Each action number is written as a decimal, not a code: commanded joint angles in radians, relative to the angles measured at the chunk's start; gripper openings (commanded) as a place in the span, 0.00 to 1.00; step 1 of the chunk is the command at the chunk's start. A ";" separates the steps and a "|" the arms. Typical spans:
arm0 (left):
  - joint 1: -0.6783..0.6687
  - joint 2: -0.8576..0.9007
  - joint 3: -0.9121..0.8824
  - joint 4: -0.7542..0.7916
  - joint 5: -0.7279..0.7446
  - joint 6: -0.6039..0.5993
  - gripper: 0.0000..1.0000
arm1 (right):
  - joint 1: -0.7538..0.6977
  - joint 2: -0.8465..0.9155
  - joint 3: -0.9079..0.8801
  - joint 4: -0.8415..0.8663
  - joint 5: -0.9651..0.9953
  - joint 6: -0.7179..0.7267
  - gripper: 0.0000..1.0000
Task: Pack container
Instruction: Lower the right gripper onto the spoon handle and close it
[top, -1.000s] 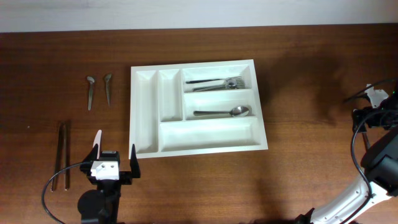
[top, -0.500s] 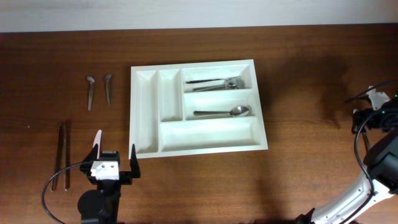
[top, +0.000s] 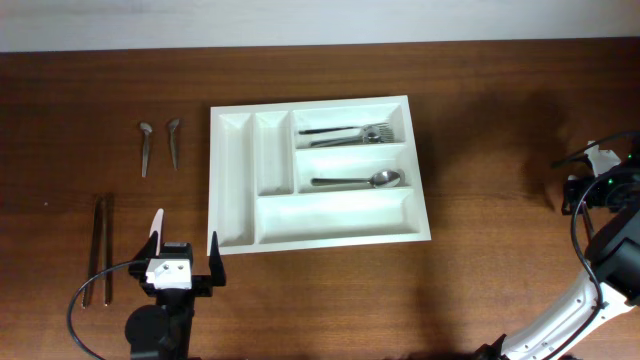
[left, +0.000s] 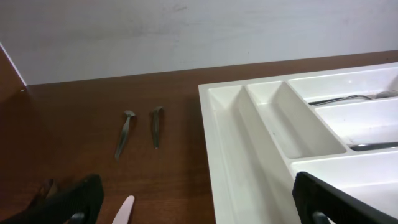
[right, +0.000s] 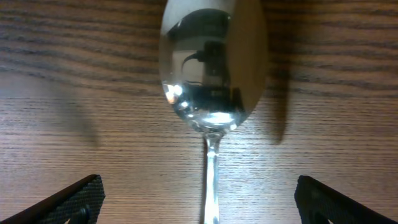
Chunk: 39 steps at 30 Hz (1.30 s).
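Note:
The white container (top: 215, 180) lies mid-table; it also shows in the left wrist view (left: 224, 143). Its top right compartment holds forks (top: 345, 133) and the one below holds a spoon (top: 355, 181). My left gripper (top: 183, 258) is open and empty near the tray's front left corner, also seen in the left wrist view (left: 199, 202). My right gripper (top: 600, 185) is at the far right edge. It is open (right: 202, 199) just above a shiny spoon (right: 211, 62), whose handle runs between the fingers. That spoon is hidden in the overhead view.
Two small spoons (top: 145, 148) (top: 173, 142) lie left of the tray, also in the left wrist view (left: 124, 134). Two long dark utensils (top: 103, 250) lie at the far left. A pale pointed piece (top: 155, 228) sits by my left finger.
My right arm has lowered slightly toward the table at the right edge. The left arm and the tray have not moved.

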<state>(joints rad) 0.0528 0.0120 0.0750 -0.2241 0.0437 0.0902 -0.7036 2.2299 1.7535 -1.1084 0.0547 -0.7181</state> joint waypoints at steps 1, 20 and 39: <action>0.002 -0.006 -0.006 0.000 -0.010 0.016 0.99 | -0.004 0.020 -0.005 0.002 0.009 -0.007 0.99; 0.002 -0.007 -0.006 0.000 -0.010 0.016 0.99 | -0.005 0.051 -0.037 0.009 0.009 -0.007 0.96; 0.002 -0.006 -0.006 0.000 -0.010 0.016 0.99 | -0.005 0.051 -0.060 0.014 0.009 0.010 0.47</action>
<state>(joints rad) 0.0528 0.0120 0.0750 -0.2241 0.0441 0.0902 -0.7044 2.2627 1.7229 -1.0985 0.0639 -0.7158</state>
